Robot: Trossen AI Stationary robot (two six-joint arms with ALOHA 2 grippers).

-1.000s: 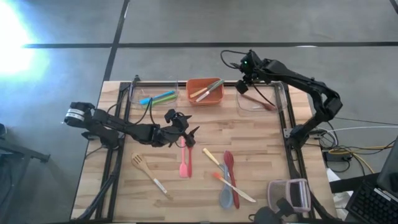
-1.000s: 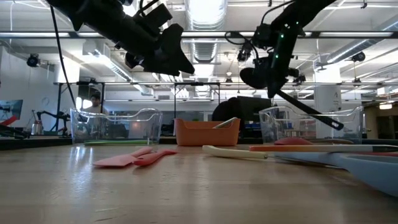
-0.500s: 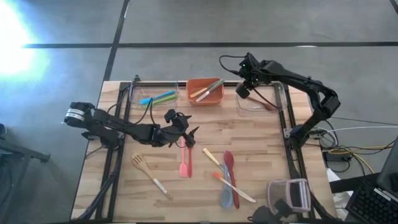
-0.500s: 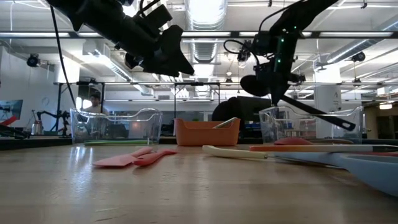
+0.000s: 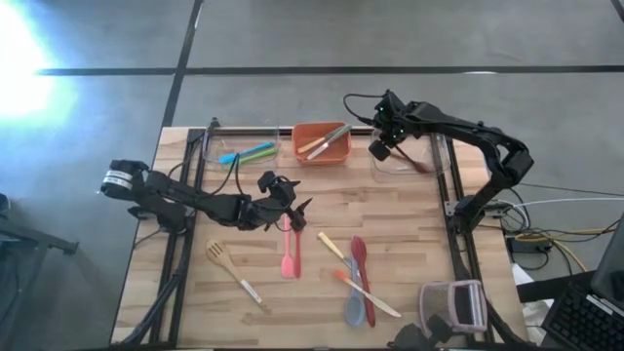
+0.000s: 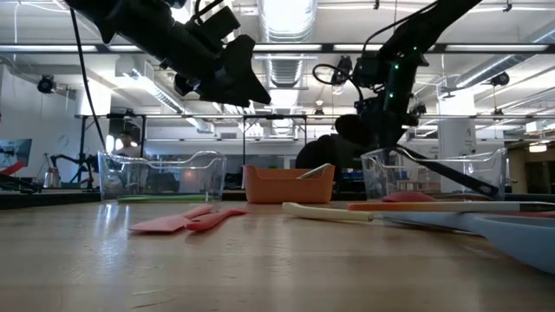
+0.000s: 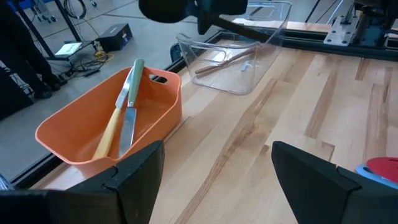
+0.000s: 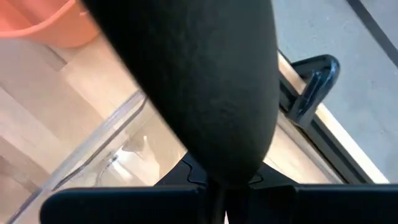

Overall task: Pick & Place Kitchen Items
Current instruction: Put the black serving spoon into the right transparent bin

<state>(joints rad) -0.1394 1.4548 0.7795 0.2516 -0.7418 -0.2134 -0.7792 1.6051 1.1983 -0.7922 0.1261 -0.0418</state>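
My right gripper [image 5: 387, 139] is shut on a black spoon [image 6: 351, 130] above the clear bin [image 5: 405, 161] at the far right. The spoon's round head fills the right wrist view [image 8: 199, 87]. A brown utensil [image 7: 224, 61] lies inside that bin. My left gripper [image 5: 292, 210] hangs open over the table's middle, above two pink spatulas [image 5: 290, 255] that lie flat on the wood. A red spoon [image 5: 359, 255], a grey spoon [image 5: 353, 304], pale wooden spatulas [image 5: 331, 246] and a wooden fork [image 5: 229, 268] lie toward the near edge. My right gripper pinches the black spoon's handle just behind the head [image 8: 217, 190] between its two fingers, coming steeply from above. The spoon is lifted and tilted: the head sticks out past the fingers, and the handle [image 6: 451, 169] slants down, its free end below the clear bin's rim.
An orange bin [image 5: 322, 143] at the far middle holds a green-handled and a wooden utensil. A clear bin [image 5: 239, 152] at the far left holds blue and green utensils. Black rails [image 5: 458, 234] run along the table's sides. A clear container [image 5: 458, 304] stands at the near right.
My right gripper has sunk toward the clear bin at the far right and tipped further down, still shut on the black spoon. The spoon's head has dropped and its handle end has gone lower into the bin.
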